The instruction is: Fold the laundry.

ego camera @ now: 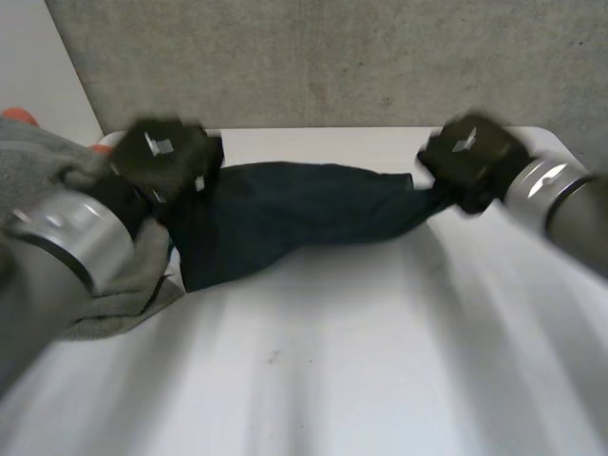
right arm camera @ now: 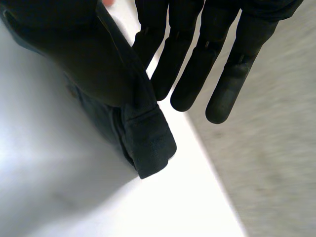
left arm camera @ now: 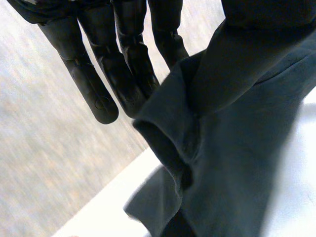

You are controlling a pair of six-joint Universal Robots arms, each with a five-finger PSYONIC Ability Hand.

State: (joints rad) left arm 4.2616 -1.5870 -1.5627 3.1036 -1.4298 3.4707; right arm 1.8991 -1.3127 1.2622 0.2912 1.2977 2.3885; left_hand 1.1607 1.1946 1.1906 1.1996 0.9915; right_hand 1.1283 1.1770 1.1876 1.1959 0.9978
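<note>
The dark garment (ego camera: 294,214) hangs stretched between the two hands over the far half of the white table (ego camera: 332,380), running from about 10 o'clock to 2 o'clock, its lower edge sagging down to the tabletop toward 9 o'clock. It looks thin, soft and light. It bunches and creases freely and narrows to a rope-like end at the right hand, so it should droop wherever it is not held and needs corners or hems, not the middle, as grip points. The left hand (ego camera: 166,157) has the wide end at 10 o'clock. In the left wrist view its fingers (left arm camera: 94,84) are straight and the cloth runs up beside them, so I judge a flat pinch against the thumb. The right hand (ego camera: 470,161) has the narrow end at 2 o'clock. In its wrist view the fingers (right arm camera: 190,74) are also straight, with a stitched hem (right arm camera: 148,143) dangling just past the grip, and I judge this a pinch too. Both thumbs lie over the cloth, so the exact contact is hidden. Whether this is a shirt or trousers I cannot tell, and the narrow end could be a sleeve or a leg. A grey cloth (ego camera: 123,285) lies at 9 o'clock, partly behind the left arm, and an orange object (ego camera: 17,116) beyond it is cut off.
</note>
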